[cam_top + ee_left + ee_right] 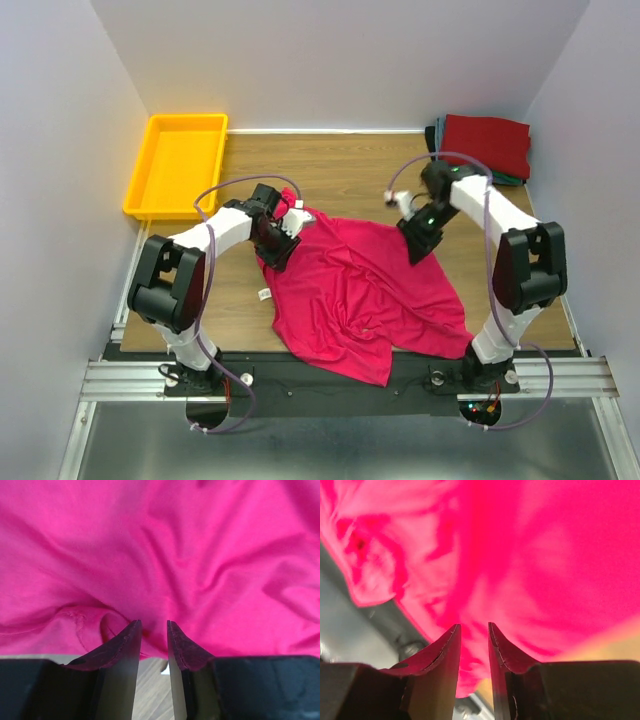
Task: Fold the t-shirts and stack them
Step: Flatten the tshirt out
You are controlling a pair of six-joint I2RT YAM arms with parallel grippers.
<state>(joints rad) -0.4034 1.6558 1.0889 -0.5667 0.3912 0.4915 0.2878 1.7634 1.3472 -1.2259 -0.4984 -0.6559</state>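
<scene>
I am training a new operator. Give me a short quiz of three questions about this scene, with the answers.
1. True or false: the yellow tray stands at the far left corner of the table.
2. What colour is the top shirt of the folded stack at the far right? A dark red, B teal, C white.
3. Which one pinches the pink-red shirt: the left gripper, the right gripper, or neither?

Key: 1 true; 2 A; 3 neither. In each wrist view, the cloth lies beyond part-open fingers.
</scene>
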